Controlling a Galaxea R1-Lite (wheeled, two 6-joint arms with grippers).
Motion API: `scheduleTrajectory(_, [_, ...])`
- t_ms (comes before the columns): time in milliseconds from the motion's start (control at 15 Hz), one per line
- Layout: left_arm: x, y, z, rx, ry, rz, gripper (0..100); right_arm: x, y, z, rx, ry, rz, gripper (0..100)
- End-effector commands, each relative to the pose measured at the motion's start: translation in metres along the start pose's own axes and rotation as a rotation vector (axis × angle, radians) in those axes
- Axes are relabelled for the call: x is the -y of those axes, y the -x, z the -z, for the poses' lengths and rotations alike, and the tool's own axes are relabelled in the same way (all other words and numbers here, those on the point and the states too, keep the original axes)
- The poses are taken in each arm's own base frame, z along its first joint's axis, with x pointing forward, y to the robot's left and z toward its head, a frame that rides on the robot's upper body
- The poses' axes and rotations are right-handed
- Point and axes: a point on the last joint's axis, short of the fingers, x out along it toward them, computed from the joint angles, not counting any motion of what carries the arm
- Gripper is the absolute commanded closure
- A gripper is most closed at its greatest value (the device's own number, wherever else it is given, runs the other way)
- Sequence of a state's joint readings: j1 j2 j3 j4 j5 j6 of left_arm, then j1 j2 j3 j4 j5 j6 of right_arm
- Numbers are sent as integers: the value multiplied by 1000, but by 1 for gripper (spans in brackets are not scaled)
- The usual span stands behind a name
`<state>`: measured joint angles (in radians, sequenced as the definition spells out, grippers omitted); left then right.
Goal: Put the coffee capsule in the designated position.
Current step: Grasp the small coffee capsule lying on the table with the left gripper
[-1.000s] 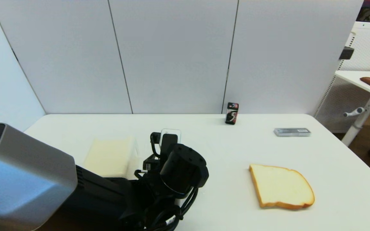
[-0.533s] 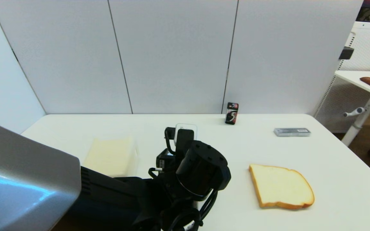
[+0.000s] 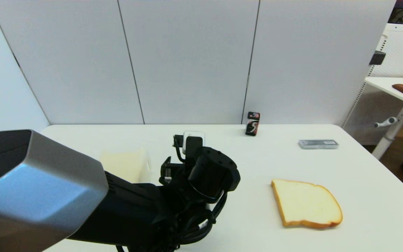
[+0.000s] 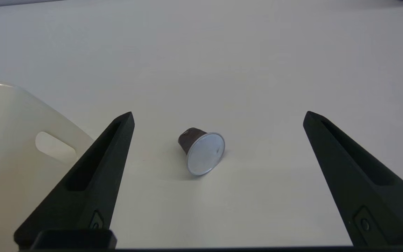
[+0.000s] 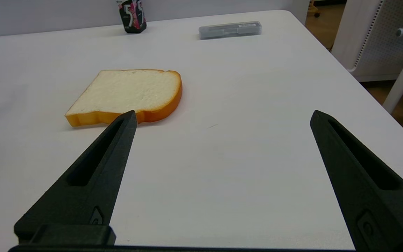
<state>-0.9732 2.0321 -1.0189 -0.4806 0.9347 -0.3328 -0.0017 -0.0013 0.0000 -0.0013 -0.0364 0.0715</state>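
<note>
One coffee capsule (image 4: 201,150) is all we count, lying on its side on the white table (image 4: 257,63), its silver foil face tipped toward our left wrist camera. It sits between the two fingers of our left gripper (image 4: 218,119), a little nearer the left finger (image 4: 96,171), touching neither. We have that pincer spread wide and holding nothing. In the head view our own left arm (image 3: 201,175) blocks the capsule, and the pincer's tips are hidden there too.

One cream-coloured plastic bin (image 4: 9,140) with a handle slot lies just outside the pincer's left finger, partly behind it. One bread slice (image 3: 304,203) lies flat well off to the pincer's right. One black gum pack (image 3: 252,123) stands upright beyond the pincer and to its right, at the table's back edge. One grey flat case (image 3: 318,144) lies further right still.

Our right gripper (image 5: 222,117) hovers low over bare table, fingers also wide apart and empty, with the bread slice just beyond its left finger (image 5: 93,178). From that wrist camera we catch a sliver of the capsule's foil at the picture's edge. Between the capsule and our left pincer nothing stands in the way.
</note>
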Motion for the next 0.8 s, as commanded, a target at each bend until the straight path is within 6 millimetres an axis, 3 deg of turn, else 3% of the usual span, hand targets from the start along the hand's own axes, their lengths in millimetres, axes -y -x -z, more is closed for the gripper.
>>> scheduleTrajectory(67, [-3,-19,13,-22,-18,-64,0,0,0,0,-1,-1,0,0])
scheduleTrajectory(800, [2,-29,29,-54,-3,-76,0,0,0,0,-1,1,0,0])
